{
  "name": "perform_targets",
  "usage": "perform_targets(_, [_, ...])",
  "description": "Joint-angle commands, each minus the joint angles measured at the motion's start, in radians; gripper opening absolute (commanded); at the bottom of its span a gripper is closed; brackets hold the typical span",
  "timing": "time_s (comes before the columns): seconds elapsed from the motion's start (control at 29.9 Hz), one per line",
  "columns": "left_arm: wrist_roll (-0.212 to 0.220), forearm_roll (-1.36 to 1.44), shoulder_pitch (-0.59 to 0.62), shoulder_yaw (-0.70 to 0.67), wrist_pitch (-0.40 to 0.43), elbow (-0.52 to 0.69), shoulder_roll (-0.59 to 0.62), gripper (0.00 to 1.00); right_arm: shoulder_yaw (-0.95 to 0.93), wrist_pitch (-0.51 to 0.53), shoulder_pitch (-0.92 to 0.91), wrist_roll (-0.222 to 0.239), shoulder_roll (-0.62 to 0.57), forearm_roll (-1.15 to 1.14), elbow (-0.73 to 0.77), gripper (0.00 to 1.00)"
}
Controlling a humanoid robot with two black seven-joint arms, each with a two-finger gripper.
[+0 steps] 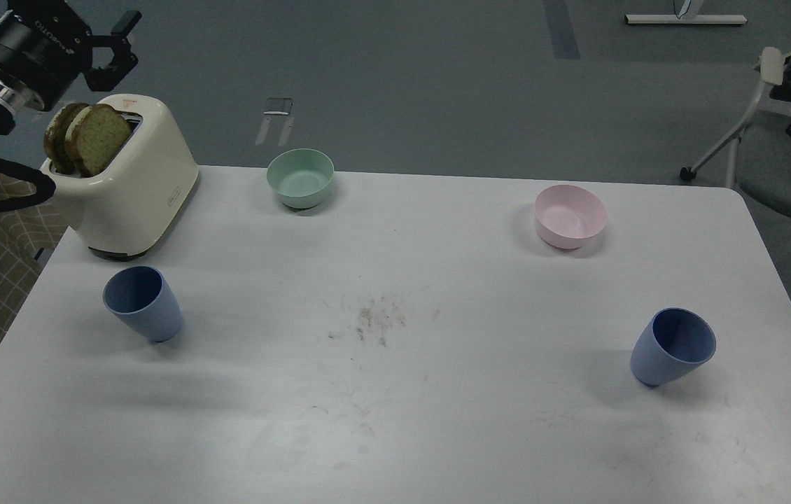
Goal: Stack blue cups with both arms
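The white table (395, 392) fills most of the frame, with a brownish smudge (378, 322) near its middle. At the upper left stands a cream toaster (136, 189) with two slices of bread (87, 136) sticking out of its slots. The left arm (10, 63) comes in at the upper left corner, above the toaster; its gripper (115, 45) hangs in the air over the bread, fingers spread apart and holding nothing. The right arm is partly visible at the upper right, beyond the table edge. One blue cup (143, 302) stands at the left of the table, just in front of the toaster, upright with its opening up. The other blue cup (673, 347) stands at the lower right, well apart from the first. A green bowl (300, 177) is at the upper middle edge, and a pink bowl (570, 215) at the upper right.
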State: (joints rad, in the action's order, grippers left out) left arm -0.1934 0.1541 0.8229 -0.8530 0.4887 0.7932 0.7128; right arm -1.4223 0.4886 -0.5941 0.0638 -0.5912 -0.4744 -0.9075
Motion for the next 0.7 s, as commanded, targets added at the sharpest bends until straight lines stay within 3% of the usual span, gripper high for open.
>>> perform_targets(0.0, [-0.003, 0.001, -0.005, 0.0, 0.0, 0.001, 0.0, 0.98, -0.027, 0.0, 0.002, 0.001, 0.001, 0.002, -0.004, 1.0])
perform_targets(0.67, [-0.003, 0.013, -0.01, 0.011, 0.0, 0.0, 0.008, 0.98, -0.073, 0.0, 0.014, -0.009, 0.005, 0.051, -0.002, 1.0])
